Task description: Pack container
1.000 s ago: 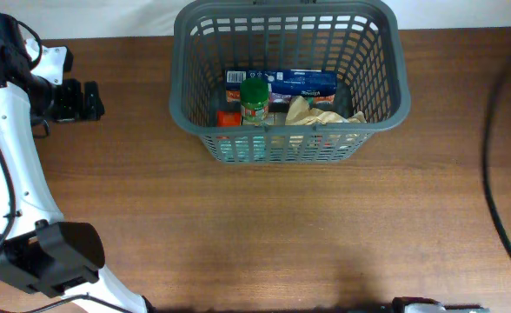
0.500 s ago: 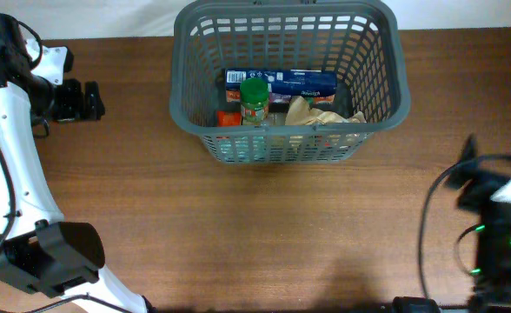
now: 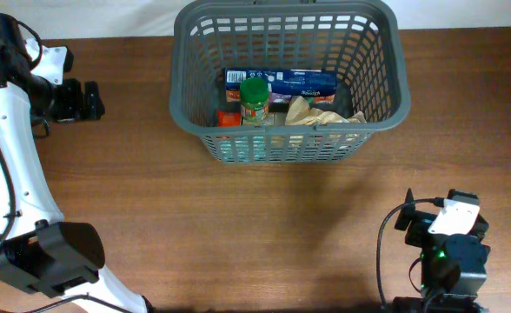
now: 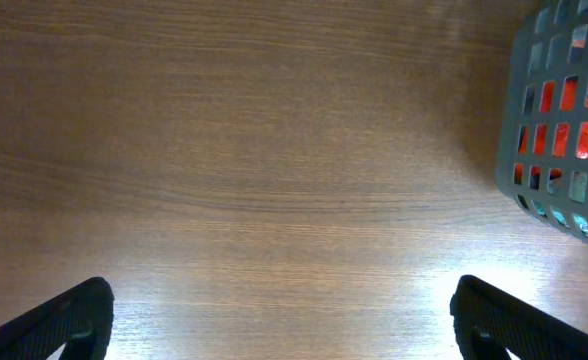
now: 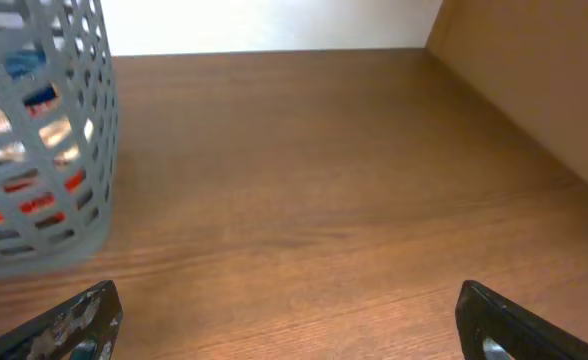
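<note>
Nearest, at the right corner of the table (image 3: 264, 217): right arm (image 3: 451, 252), black with a white patch and a small green light. Right fingers (image 5: 74, 320) spread wide, holding nothing (only the two dark tips showing, down in the bottom corners of the right wrist view). Just bare brown wood between them.

A bit farther, on the left side: white left arm (image 3: 12, 174), reaching up along the table's edge. Left fingers (image 4: 69, 320) spread wide too, gripping nothing, well off to the left of the basket. Bright light on the wood below them.

Farthest, at the back middle of the table: grey basket (image 3: 282, 148), big, with holes all round its walls and a fat rim. Stands upright, well apart from both sets of fingers. Peeks in at the right edge of the left wrist view and at the left edge of the right wrist view, with red showing through the holes.

Inside the basket, front to back: something red-orange (image 3: 228, 117) at the front left, a crumpled tan bag (image 3: 321, 113) at the front right, a jar with a green lid (image 3: 255, 97) standing up between them, and a long blue box (image 3: 282, 83) lying flat behind.
</note>
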{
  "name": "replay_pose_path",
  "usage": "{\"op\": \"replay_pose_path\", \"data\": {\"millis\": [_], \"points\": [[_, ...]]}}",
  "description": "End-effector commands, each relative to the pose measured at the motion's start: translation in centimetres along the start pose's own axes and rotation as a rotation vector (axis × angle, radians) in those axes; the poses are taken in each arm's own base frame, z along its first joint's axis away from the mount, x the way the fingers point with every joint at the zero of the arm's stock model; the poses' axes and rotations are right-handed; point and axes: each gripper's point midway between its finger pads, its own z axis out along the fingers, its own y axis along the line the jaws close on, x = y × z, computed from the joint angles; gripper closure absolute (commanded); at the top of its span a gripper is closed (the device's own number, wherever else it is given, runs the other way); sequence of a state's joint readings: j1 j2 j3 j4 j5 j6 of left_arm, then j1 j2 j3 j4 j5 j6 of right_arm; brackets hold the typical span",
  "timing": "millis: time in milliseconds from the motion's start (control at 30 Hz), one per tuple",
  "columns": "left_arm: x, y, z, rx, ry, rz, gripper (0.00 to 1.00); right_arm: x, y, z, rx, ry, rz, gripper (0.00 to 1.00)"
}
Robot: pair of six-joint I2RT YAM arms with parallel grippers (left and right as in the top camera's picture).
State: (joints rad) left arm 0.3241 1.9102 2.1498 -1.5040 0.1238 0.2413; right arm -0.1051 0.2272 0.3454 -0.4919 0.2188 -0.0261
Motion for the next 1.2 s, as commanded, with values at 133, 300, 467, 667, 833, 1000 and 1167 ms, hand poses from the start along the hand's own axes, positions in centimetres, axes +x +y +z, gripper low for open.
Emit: {"op": "replay_pose_path", "data": {"millis": [133,300,467,667,833,1000,1167], "points": [[0.1,0.1,0.3,0.008,0.007,-0.02,0.01,2.2,0.1,0.6,0.0,0.003,0.009,0.01],[0.1,0.1,0.3,0.008,0.007,-0.02,0.01,4.9,0.4,1.4,0.0,0.037,0.002,0.01],[0.1,0.1,0.3,0.008,0.008,-0.02,0.01,5.5,0.4,1.7,0.002,0.014,0.007,0.01],[0.1,0.1,0.3,0.008,0.007,-0.02,0.01,4.6,0.3,1.3,0.002,-0.038,0.018,0.01],[0.1,0.1,0.3,0.008,0.007,-0.02,0.01,4.6,0.3,1.3,0.002,-0.038,0.018,0.01],[0.1,0.1,0.3,0.008,0.008,-0.02,0.01,4.6,0.3,1.3,0.002,-0.037,0.018,0.01],[0.1,-0.1,0.1,0.008,0.003,-0.014,0.01,4.6,0.3,1.3,0.002,-0.037,0.018,0.01]]}}
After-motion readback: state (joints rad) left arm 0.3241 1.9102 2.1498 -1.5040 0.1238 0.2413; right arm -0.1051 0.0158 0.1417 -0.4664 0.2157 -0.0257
